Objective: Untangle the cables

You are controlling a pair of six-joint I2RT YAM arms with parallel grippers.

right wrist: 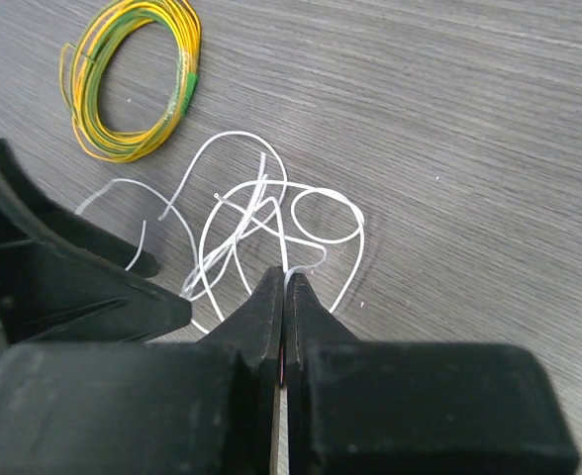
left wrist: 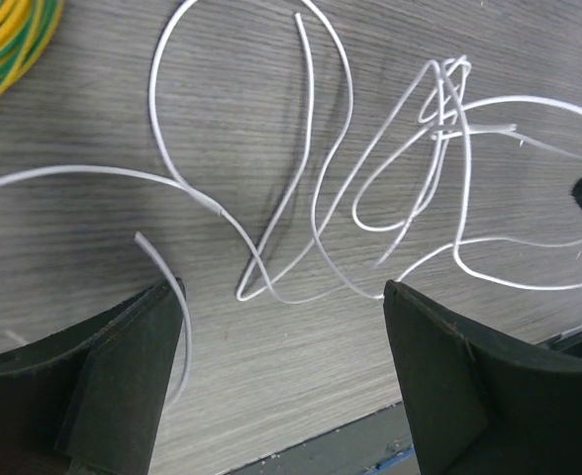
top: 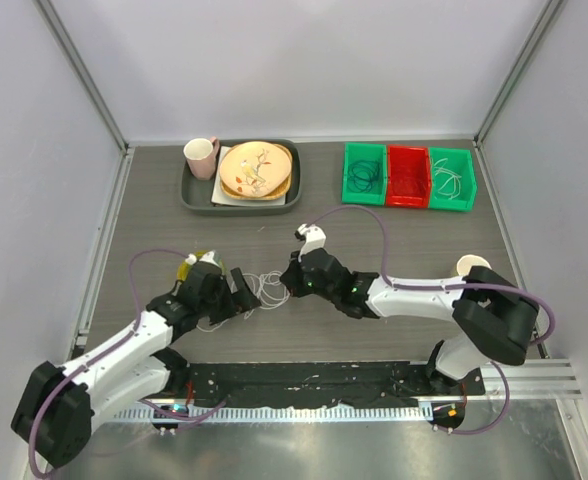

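the white cables [top: 266, 289] lie in a loose knot of loops on the table [top: 404, 250], just right of the yellow coil [top: 186, 268]. the right gripper [top: 292, 280] meets the knot on its side away from the coil. its fingers are pressed together, pinching one strand. the left gripper [top: 239, 290] sits between the coil and the knot, fingers spread wide with a white strand between them.

the table is grey wood grain, boxed in by pale walls. beyond the coil stands a dark tray [top: 189, 200] with a pink cup [top: 201, 157] and stacked plates [top: 256, 170]. far right of the coil are three bins [top: 407, 150], green, red, green, with thin loops inside.

the left wrist view shows the cables [left wrist: 311, 198] crossing at a tight snarl, and the coil [left wrist: 4, 40] at the corner, striped yellow and green. the right wrist view shows the whole coil [right wrist: 123, 150] as a ring, the cables [right wrist: 256, 213], and the strand entering the closed tips [right wrist: 283, 287].
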